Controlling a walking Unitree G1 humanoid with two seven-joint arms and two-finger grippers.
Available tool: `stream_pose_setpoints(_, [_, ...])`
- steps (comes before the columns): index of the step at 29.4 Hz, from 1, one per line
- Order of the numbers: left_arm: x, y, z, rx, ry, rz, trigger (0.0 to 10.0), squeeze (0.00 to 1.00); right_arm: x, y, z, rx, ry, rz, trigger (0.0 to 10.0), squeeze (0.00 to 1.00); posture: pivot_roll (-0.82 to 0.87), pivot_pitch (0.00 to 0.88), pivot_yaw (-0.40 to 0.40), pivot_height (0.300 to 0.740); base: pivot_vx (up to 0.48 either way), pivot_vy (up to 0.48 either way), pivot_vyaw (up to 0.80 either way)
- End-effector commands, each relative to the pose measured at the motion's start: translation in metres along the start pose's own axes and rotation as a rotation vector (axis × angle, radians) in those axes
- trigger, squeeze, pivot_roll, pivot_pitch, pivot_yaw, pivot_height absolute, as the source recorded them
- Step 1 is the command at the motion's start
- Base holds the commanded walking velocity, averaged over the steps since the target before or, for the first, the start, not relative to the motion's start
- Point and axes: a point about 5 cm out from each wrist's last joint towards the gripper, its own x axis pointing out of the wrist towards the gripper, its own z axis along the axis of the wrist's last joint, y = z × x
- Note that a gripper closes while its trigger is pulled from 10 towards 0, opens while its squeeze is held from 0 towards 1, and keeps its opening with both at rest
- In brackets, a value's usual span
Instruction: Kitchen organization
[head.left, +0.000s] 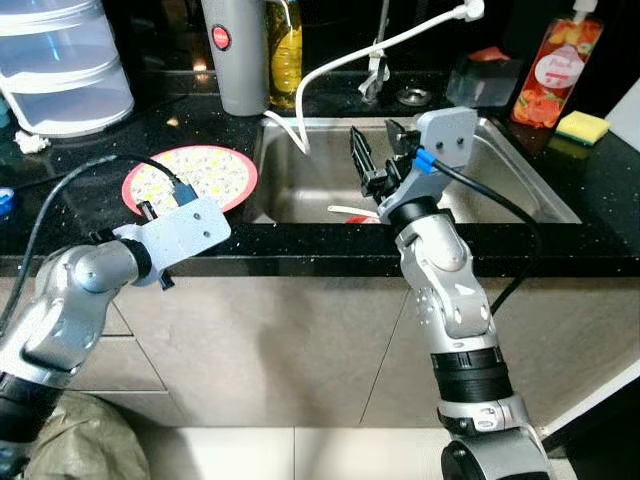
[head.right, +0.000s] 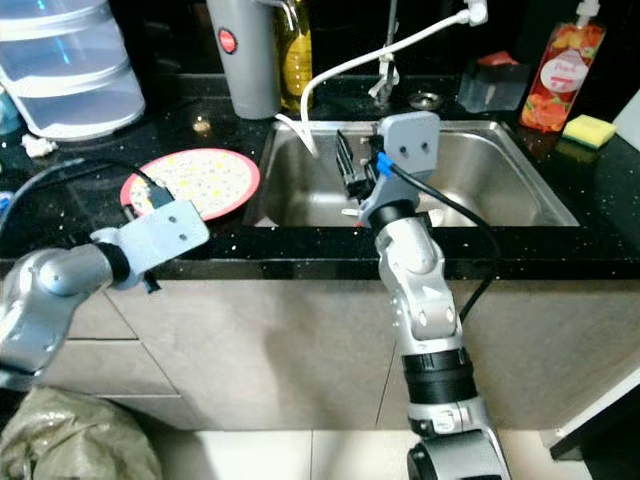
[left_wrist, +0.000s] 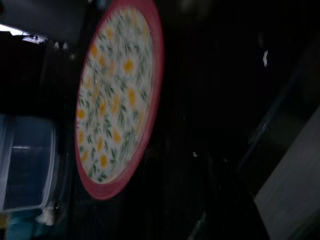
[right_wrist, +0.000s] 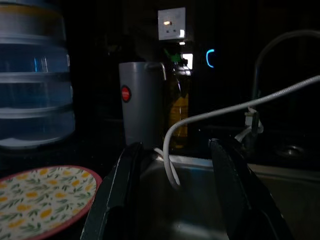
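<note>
One white utensil (head.left: 352, 211) in steel sink (head.left: 520, 180)

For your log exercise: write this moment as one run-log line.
right pincer: open, above sink | left pincer: by floral plate | plate: on counter, left of sink

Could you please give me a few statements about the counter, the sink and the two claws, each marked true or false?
1. The floral plate lies on the black counter, on the robot's left of the sink. True.
2. The right claw is shut on a sponge. False: it is open and holds nothing.
3. The yellow sponge lies inside the sink. False: it lies on the counter beside it.
4. A white hose hangs into the sink. True.
5. The left claw holds the plate. False: it hovers near it.
</note>
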Motion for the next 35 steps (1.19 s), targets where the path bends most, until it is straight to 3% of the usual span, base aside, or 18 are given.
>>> stream_pose_setpoints(1, [0.006,0.001,-0.009,0.090,0.074,0.040,10.0,0.00,0.003,0.003,0.001,0.017,-0.004,0.014,10.0,0.00,0.18,0.000,-0.039,0.740,0.000,0.000,0.00])
stream_pose_setpoints(7, [0.015,0.001,-0.009,0.125,0.096,0.041,10.0,0.00,0.000,0.002,-0.001,0.022,0.003,0.000,10.0,0.00,0.17,0.000,-0.042,0.740,0.000,0.000,0.00])
stream_pose_setpoints(11, [0.022,0.013,0.002,0.132,0.065,0.065,10.0,0.00,-0.004,0.002,-0.003,0.016,0.007,0.001,10.0,0.00,0.16,0.000,-0.025,0.740,0.000,0.000,0.00])
stream_pose_setpoints(12, [0.024,0.014,0.005,0.138,0.055,0.065,10.0,0.20,-0.005,0.001,-0.004,0.013,0.008,-0.003,10.0,0.00,0.16,0.000,-0.025,0.740,0.000,0.000,0.00])
stream_pose_setpoints(13, [0.026,0.016,0.009,0.138,0.040,0.058,10.0,1.00,-0.005,0.000,-0.004,0.012,0.010,-0.012,10.0,0.00,0.15,0.000,-0.023,0.740,0.000,0.000,0.00])
stream_pose_setpoints(18, [0.030,0.015,0.017,0.151,0.001,0.017,10.0,1.00,-0.005,-0.001,-0.003,0.011,0.006,-0.020,10.0,0.00,0.14,0.000,-0.020,0.740,0.000,0.000,0.00])
stream_pose_setpoints(19, [0.031,0.014,0.018,0.157,-0.002,0.002,10.0,0.00,-0.006,-0.001,-0.003,0.010,0.004,-0.019,10.0,0.00,0.13,0.000,-0.008,0.740,0.000,0.000,0.00])
stream_pose_setpoints(25, [0.041,0.003,0.010,0.161,0.028,-0.088,10.0,0.00,-0.006,-0.006,-0.001,-0.002,-0.006,-0.040,10.0,0.00,0.12,0.000,0.006,0.740,0.000,0.000,0.00])
stream_pose_setpoints(26, [0.043,0.002,0.006,0.165,0.044,-0.079,8.7,0.00,-0.007,-0.006,-0.001,-0.005,-0.006,-0.039,10.0,0.00,0.12,0.000,0.008,0.740,0.000,0.000,0.00])
stream_pose_setpoints(27, [0.045,0.003,0.004,0.168,0.058,-0.065,4.7,0.00,-0.007,-0.006,-0.002,-0.006,-0.006,-0.039,10.0,0.00,0.12,0.000,0.009,0.740,0.000,0.000,0.00])
stream_pose_setpoints(29, [0.047,0.004,0.001,0.173,0.070,-0.052,4.7,0.00,-0.007,-0.006,-0.002,-0.007,-0.006,-0.039,10.0,0.00,0.12,0.000,0.011,0.740,0.000,0.000,0.00])
stream_pose_setpoints(30, [0.048,0.003,0.000,0.177,0.069,-0.054,0.0,0.00,-0.008,-0.007,-0.002,-0.009,-0.007,-0.043,10.0,0.00,0.11,0.000,0.015,0.740,0.000,0.000,0.00])
stream_pose_setpoints(35, [0.053,0.000,-0.002,0.196,0.068,-0.062,0.0,0.00,-0.008,-0.009,-0.001,-0.013,-0.011,-0.052,10.0,0.00,0.11,0.000,0.018,0.740,0.000,0.000,0.00])
